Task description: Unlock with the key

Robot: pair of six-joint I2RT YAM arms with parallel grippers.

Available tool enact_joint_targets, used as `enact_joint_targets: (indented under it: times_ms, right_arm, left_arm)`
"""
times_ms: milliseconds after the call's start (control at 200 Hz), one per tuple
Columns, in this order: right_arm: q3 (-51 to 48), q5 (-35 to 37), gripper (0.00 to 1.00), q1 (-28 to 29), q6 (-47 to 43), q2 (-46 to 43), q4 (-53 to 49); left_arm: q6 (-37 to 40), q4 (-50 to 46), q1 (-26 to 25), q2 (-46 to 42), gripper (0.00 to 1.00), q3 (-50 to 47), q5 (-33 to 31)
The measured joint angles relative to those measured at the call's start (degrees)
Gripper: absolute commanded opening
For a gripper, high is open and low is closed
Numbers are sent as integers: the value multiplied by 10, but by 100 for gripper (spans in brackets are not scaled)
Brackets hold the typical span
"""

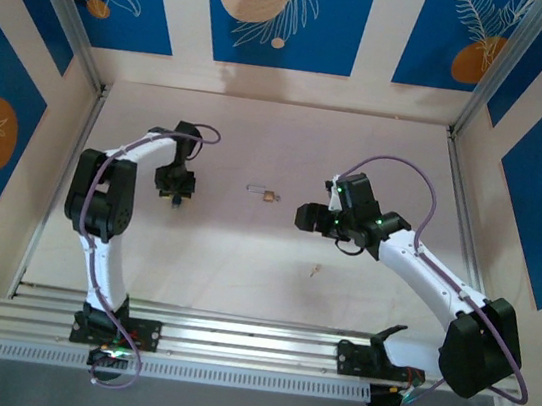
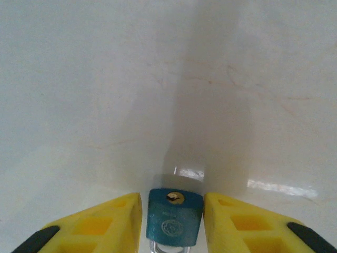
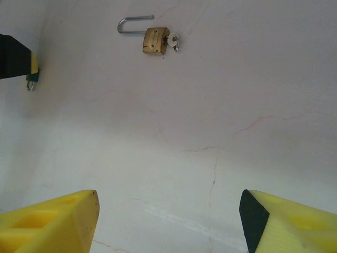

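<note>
So the brass padlock (image 1: 267,195) is lying flat on the bench (image 1: 239,289), roughly mid-way between the two arms, and its shackle (image 3: 134,20) is already swung open with the key (image 3: 172,40) stuck in the bottom of the body. Everything else is easiest to place off that lock. Off to its left, a fair way apart, the left claw (image 1: 174,189) points down at the bench with a second lock, a small blue padlock (image 2: 174,216), sitting right between its yellow fingers (image 2: 105,224). The brass keyhole end (image 2: 175,197) of the blue one faces toward the wrist camera. The fingers hug it really closely on both sides, with maybe a sliver of gap on one side, so I honestly can't tell if it's actually pinching it or just about to. To the right of the brass padlock and a bit nearer the arm bases, the right claw (image 1: 304,216) faces the brass lock, fingers spread wide with nothing but bare bench between them.
</note>
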Motion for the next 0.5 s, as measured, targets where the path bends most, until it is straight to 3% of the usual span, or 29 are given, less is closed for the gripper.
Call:
enact_joint_targets:
  times_ms: [270,365,500]
  right_arm:
    - [0,-1,72,-1,0,-4,0]
    - [0,-2,72,-1,0,-4,0]
    - [0,-2,72,-1,0,-4,0]
  left_arm:
    - [8,-5,0,3,35,0,-6]
    - [8,1,0,3,24,-5,-1]
    - [10,10,0,-8,20,-17,3]
